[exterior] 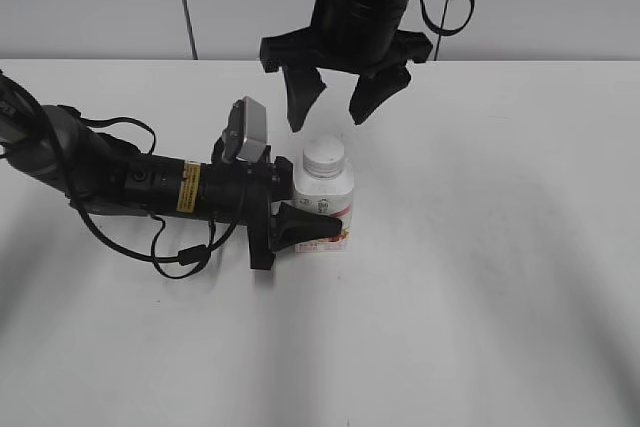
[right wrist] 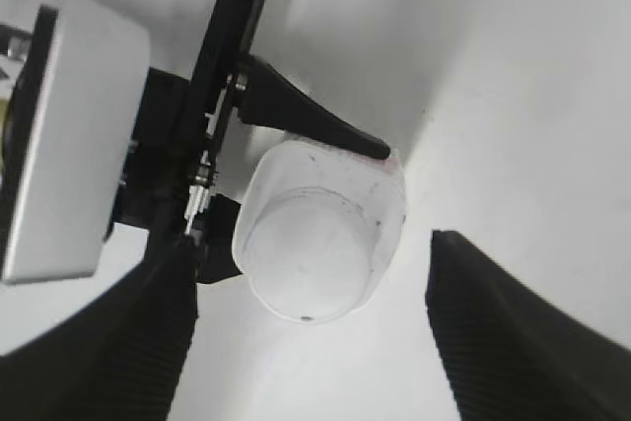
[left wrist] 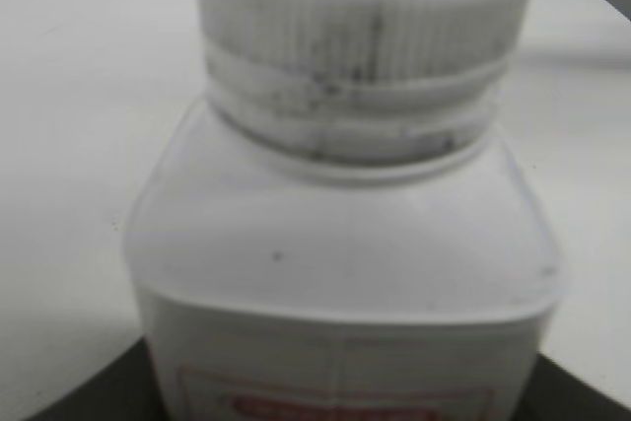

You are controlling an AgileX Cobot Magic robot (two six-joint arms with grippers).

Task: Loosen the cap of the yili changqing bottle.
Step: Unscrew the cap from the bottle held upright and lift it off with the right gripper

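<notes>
Right hand (exterior: 336,97) hung above the cap (exterior: 325,156), jaws spread wide, nothing between them and no contact made; in the right wrist view the two ribbed fingers (right wrist: 513,342) stood on either side of the cap, well clear of its rim. Left hand (exterior: 300,215) lay low and horizontal, clamped on the lower body of the yili changqing bottle (exterior: 325,197), one finger across the label on the near face; the far finger was hidden behind the bottle. Bottle stood upright on the white table (exterior: 500,247), cap on and seated as far as could be told. Left wrist view showed the ribbed rim of the cap (left wrist: 360,36) close and blurred, a ring below it at the neck. Judged step: bring the right hand down onto the cap. To do it well, the hand should stay centred on the cap; from the wrist view the cap sat about midway between the fingers. Descend only until the pads meet the ribbed rim, above the neck ring. Close firmly before turning, else the ribs slip. Left hand must hold the body hard, since the squarish sides would resist turning only if gripped flat.
</notes>
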